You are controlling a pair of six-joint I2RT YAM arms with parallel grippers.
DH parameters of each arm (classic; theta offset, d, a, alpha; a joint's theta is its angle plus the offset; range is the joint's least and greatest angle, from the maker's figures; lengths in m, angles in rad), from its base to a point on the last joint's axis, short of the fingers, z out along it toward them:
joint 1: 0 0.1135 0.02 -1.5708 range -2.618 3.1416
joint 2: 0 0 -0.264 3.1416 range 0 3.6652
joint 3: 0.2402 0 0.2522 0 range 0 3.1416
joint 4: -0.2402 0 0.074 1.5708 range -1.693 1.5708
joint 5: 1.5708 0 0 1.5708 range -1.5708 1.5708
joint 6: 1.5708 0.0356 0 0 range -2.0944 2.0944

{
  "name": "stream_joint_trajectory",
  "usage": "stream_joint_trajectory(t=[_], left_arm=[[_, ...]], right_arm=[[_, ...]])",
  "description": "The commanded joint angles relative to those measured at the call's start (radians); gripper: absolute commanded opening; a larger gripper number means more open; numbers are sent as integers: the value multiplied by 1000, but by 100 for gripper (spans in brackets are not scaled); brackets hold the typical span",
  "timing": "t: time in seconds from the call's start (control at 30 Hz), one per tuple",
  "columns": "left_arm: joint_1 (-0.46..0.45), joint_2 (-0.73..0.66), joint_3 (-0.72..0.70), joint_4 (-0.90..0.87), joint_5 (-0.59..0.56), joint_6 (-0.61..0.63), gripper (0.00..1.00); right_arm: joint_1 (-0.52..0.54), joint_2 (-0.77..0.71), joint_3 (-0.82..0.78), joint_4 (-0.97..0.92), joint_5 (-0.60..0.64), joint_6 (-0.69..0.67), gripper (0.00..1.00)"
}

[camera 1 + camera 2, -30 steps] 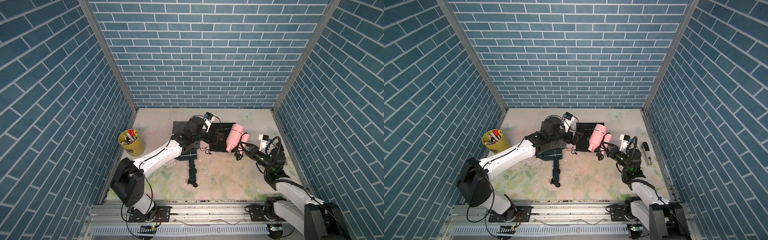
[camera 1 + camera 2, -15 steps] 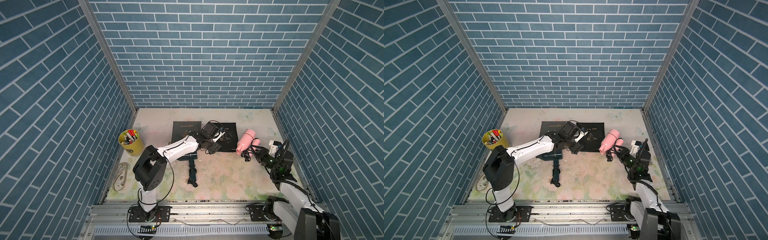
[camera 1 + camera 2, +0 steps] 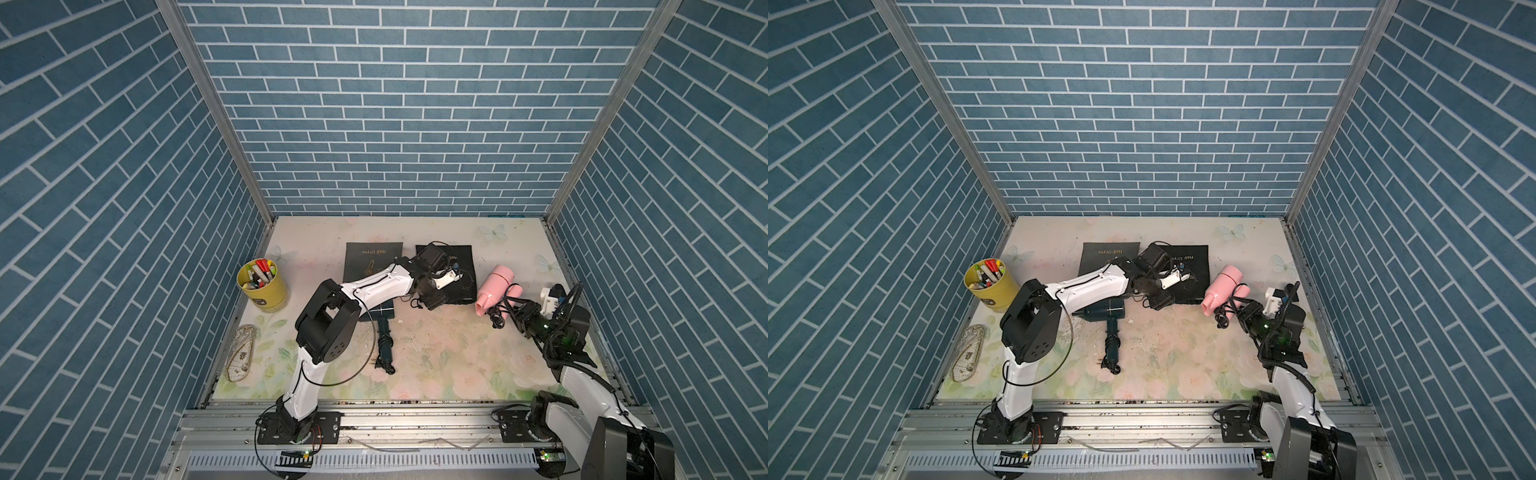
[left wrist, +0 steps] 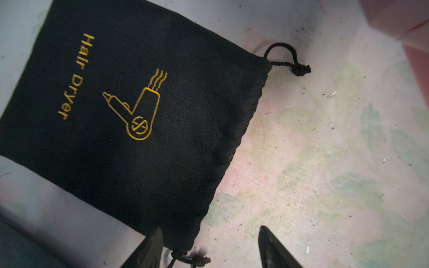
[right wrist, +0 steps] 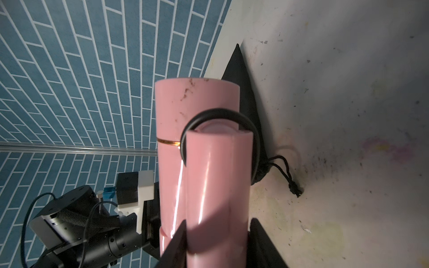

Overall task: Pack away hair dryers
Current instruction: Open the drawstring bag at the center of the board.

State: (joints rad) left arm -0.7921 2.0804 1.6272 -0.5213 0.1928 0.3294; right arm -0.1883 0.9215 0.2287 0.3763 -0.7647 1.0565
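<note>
Cup (image 3: 268,297) of markers at far left, not involved. Teal dryer (image 3: 1104,309) lies flat on the bench (image 3: 436,353), just in front of the grey pouch (image 3: 374,257), with its barrel partly under the left arm and its handle pointing to the front; nothing grips it. Left claw (image 4: 210,234) is low over the near corner of the black pouch (image 4: 130,104). Its jaws stand apart, straddling the mouth edge and a drawstring (image 4: 192,257) knot, with nothing pinched as far as the wrist view shows. Pink dryer (image 3: 496,284) sits just right of the black pouch, nozzle toward the front. Right claw (image 5: 218,222) is clamped across its handle; whether the barrel is clear of the bench I cannot tell. Its cord (image 3: 496,318) hangs in loose coils at the handle, one loop riding over the handle's top.

Handling, as a judgement: both dryers are stiff, glossy plastic shells, likely light but barrel-heavy, so a round handle may twist or slide between flat jaws. The best hold is on the handle close to the barrel. The cord is floppy and may snag on the pouch mouth. The pouch is limp cloth, so its mouth has to be held open.
</note>
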Motion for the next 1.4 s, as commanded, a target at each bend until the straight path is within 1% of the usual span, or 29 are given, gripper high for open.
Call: stream_joint_trajectory(t=[0.0,0.13,0.37,0.63,0.8,1.1,1.23,1.37], left_arm=[[5,28,34,-49,46,24,66],[10,71,66,-81,56,31,66],[34,118,89,-83,81,13,58],[47,153,114,-88,80,2,54],[47,168,119,-92,89,1,46],[47,184,113,-96,60,-3,46],[47,188,115,-91,66,-6,38],[47,188,117,-89,80,-13,26]], right_arm=[[-3,-6,-4,64,-35,-9,0],[-3,6,-8,77,-36,-9,0],[-3,19,-10,96,-45,-6,0],[-3,31,-15,115,-45,-6,0],[-3,40,-14,121,-42,-7,0],[-3,40,-15,125,-45,-6,0],[-3,34,-17,125,-45,-4,0],[-4,33,-16,121,-44,-4,0]])
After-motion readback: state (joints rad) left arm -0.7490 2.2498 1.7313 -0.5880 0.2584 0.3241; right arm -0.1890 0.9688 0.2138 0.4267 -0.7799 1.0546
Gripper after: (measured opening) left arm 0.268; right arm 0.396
